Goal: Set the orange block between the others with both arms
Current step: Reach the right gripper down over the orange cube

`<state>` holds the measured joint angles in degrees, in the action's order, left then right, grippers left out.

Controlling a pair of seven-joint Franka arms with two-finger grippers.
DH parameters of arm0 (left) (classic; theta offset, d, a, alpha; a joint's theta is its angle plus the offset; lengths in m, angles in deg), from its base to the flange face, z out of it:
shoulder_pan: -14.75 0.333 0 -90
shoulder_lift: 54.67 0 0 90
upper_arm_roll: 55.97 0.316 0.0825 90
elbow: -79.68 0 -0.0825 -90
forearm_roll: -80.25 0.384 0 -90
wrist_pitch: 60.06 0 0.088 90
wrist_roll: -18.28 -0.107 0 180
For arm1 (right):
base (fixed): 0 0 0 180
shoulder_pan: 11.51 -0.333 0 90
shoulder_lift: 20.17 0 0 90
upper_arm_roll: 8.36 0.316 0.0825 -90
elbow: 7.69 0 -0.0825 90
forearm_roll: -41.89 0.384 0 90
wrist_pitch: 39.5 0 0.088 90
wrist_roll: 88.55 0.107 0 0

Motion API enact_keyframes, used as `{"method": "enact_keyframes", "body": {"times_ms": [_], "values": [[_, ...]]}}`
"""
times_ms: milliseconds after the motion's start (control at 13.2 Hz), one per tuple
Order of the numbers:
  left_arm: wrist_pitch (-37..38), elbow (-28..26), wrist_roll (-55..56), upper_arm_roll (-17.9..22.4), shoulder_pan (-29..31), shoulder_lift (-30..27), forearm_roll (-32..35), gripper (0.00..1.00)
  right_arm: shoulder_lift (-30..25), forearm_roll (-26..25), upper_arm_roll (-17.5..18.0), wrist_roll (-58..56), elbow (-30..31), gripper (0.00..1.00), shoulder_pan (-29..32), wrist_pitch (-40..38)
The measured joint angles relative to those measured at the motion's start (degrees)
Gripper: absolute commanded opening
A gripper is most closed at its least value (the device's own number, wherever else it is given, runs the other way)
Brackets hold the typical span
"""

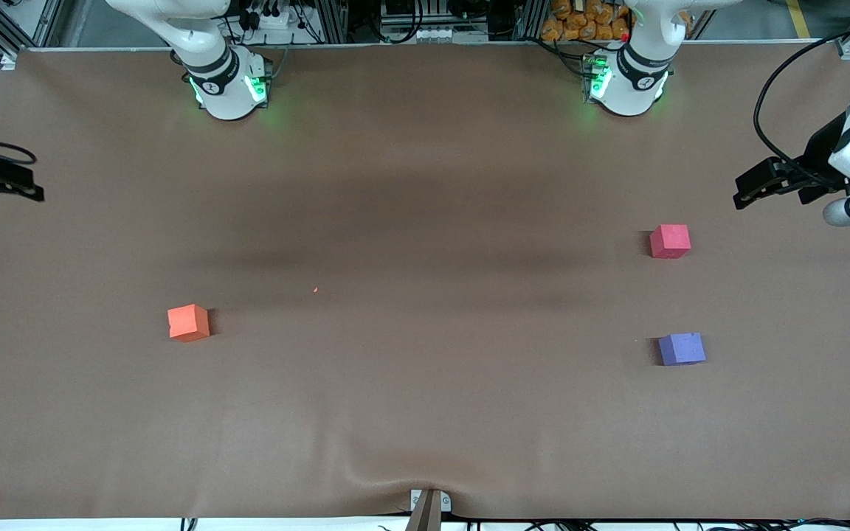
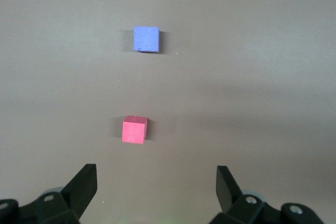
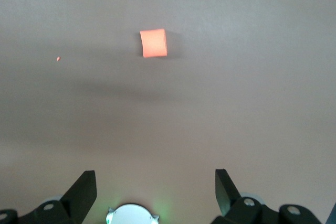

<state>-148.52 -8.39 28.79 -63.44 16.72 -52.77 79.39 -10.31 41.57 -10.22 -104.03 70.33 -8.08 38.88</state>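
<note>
**Three foam cubes on the table, both grippers open and empty**

The orange block (image 1: 189, 322) sits on the brown table (image 1: 425, 413) toward the right arm's end, well apart from the other two cubes. It rests flat, slightly turned, with nothing touching it. A tiny orange speck (image 1: 316, 289) lies on the table between it and the middle of the table.

The red-pink cube (image 1: 669, 241) and the purple-blue cube (image 1: 682, 349) both sit toward the left arm's end. The purple-blue cube is nearer to the front camera than the red-pink one, and bare table shows between them. They do not touch.

The left gripper (image 1: 753, 190) hangs in the air over the left arm's end of the table, beside the red-pink cube and apart from it. Its fingers (image 2: 84, 182) stand wide apart and hold nothing; the left wrist view shows both cubes on the table below it.

The right gripper (image 1: 4, 184) is up in the air over the right arm's end of the table, at the edge of the front view. Its fingers (image 3: 84, 184) are also spread wide with nothing between them, and the right wrist view shows the orange block lying on the table below, clear of them.

The two green-lit arm bases (image 1: 229, 88) stand along the table's edge farthest from the front camera.
</note>
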Motion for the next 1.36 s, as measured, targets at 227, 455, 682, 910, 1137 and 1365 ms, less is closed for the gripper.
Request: {"method": "enact_keyframes", "body": {"times_ms": [227, 455, 682, 910, 1137, 1365], "values": [[-0.01, 0.01, 0.00, 0.04, 0.18, 0.07, 0.00, 1.00, 4.62, 0.00, 0.01, 0.01, 0.88, 1.00, -1.36, 5.54], [-0.01, -0.03, 0.00, 0.07, 0.20, 0.13, 0.00, 1.00, 10.96, 0.00, -0.25, 0.01, 1.23, 1.00, -1.31, 10.47], [-0.01, 0.05, 0.00, 0.20, 0.34, 0.01, -0.01, 1.00, 15.59, 0.41, -0.23, 0.00, 1.45, 1.00, -1.39, 16.27], [-0.01, 1.13, 0.00, 0.25, 0.93, -1.09, -0.19, 1.00, 19.85, 1.35, -0.20, -0.02, 4.05, 1.00, -1.45, 22.36], [0.16, 0.83, 0.00, 0.30, 1.10, -1.09, -0.28, 1.00, 23.18, 1.46, -0.14, -0.08, 5.20, 1.00, -1.87, 24.73], [0.16, 0.69, 0.00, 0.32, 1.13, -0.52, -0.28, 1.00, 26.11, 1.63, 0.02, -0.09, 5.58, 1.00, -2.92, 29.12]]}}
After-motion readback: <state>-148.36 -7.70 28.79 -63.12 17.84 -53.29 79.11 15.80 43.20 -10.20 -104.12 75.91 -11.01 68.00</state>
